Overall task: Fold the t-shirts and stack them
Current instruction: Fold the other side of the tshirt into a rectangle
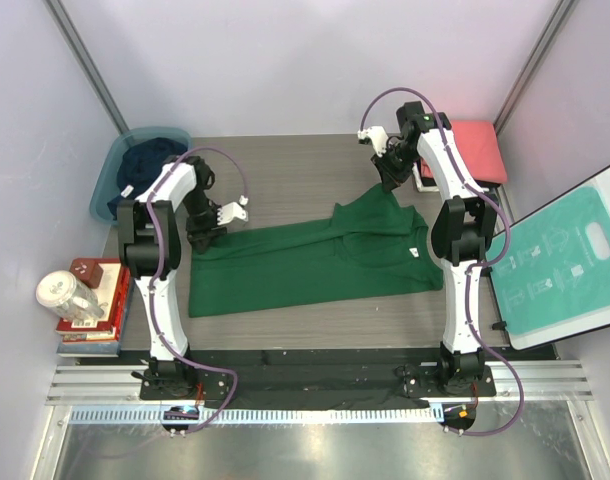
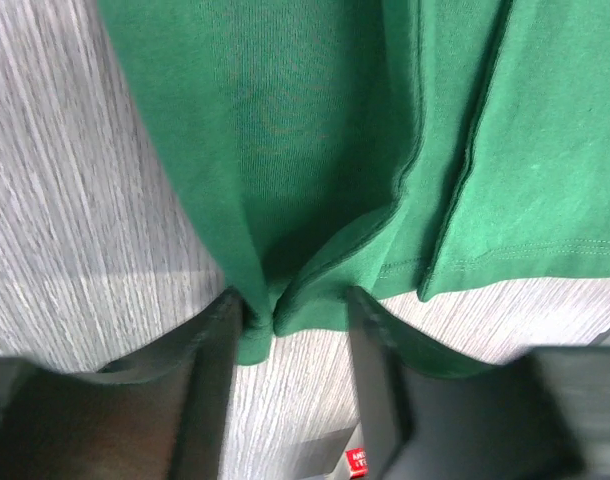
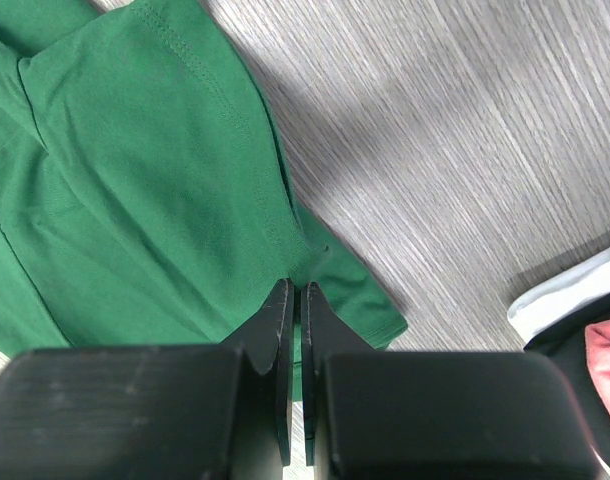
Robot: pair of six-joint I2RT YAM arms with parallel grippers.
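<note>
The dark green t-shirt (image 1: 305,262) lies spread across the middle of the table, its right part folded over itself. My left gripper (image 1: 202,236) is at the shirt's far left corner. In the left wrist view it (image 2: 290,305) is open, and a bunched fold of the green shirt (image 2: 315,120) sits between the jaws against the left finger. My right gripper (image 1: 390,180) is at the shirt's far right corner. In the right wrist view it (image 3: 295,292) is shut on the green shirt's (image 3: 135,200) edge. A navy shirt (image 1: 150,160) lies in the tub. A folded coral-red shirt (image 1: 475,150) lies at the back right.
A teal tub (image 1: 107,185) stands at the back left. A stack of books with a jar (image 1: 70,297) on top sits at the left edge. The teal-and-white instruction board (image 1: 565,265) leans at the right. White cloth (image 3: 565,298) shows under the coral shirt.
</note>
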